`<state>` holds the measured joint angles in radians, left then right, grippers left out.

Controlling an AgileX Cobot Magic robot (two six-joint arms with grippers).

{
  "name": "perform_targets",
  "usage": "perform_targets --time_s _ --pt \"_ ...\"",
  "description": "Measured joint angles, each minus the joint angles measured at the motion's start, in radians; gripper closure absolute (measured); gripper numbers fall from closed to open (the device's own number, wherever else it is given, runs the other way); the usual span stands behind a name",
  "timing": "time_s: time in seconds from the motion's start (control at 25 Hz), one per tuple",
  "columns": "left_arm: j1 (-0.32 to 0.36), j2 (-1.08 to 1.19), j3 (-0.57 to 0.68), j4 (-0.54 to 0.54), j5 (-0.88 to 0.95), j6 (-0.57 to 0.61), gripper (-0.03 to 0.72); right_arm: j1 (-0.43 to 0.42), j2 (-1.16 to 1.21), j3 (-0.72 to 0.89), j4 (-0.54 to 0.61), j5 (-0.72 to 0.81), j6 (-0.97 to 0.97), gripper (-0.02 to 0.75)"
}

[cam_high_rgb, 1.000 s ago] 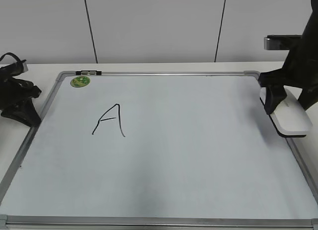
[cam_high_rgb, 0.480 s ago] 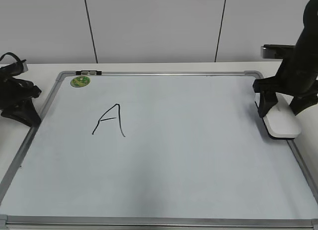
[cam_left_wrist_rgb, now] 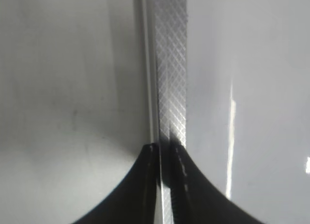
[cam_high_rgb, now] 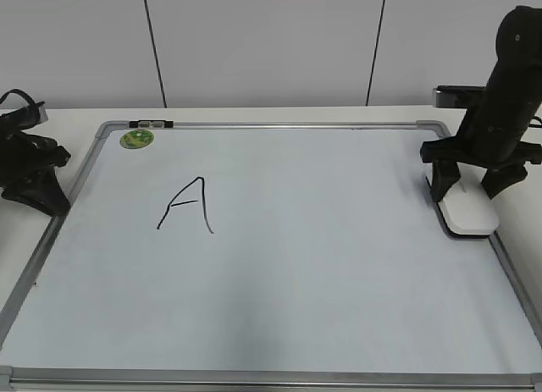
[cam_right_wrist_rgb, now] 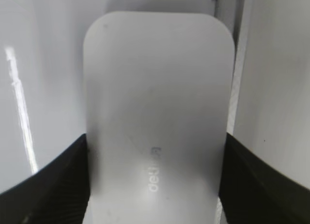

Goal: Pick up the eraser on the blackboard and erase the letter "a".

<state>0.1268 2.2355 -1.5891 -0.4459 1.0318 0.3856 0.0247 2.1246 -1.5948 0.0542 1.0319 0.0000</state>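
The white eraser (cam_high_rgb: 467, 212) lies at the right edge of the whiteboard (cam_high_rgb: 339, 273), next to the silver frame. My right gripper (cam_high_rgb: 464, 189) stands over it with a finger on each long side, shut on it. In the right wrist view the eraser (cam_right_wrist_rgb: 155, 88) fills the space between the jaws (cam_right_wrist_rgb: 155, 151), grey lettering up. No small lowercase "a" shows anywhere on the board. Only a large capital "A" (cam_high_rgb: 188, 206) is drawn left of centre. My left gripper (cam_high_rgb: 38, 176) rests off the board's left side, shut and empty (cam_left_wrist_rgb: 164, 149).
A round green magnet (cam_high_rgb: 136, 139) sits at the board's top left corner, with a small black and silver piece (cam_high_rgb: 151, 123) on the frame there. The board's silver frame (cam_left_wrist_rgb: 170, 64) runs under the left jaws. A white wall stands behind the table.
My right gripper has moved left and turned more upright, carrying the eraser with it from over the right frame onto the board's surface. The left arm has not moved.
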Motion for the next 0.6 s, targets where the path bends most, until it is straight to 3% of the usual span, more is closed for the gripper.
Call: perform_targets --time_s 0.6 --pt "0.000 0.000 0.000 0.000 0.000 0.000 0.653 0.000 0.000 0.000 -0.005 0.000 0.000 0.189"
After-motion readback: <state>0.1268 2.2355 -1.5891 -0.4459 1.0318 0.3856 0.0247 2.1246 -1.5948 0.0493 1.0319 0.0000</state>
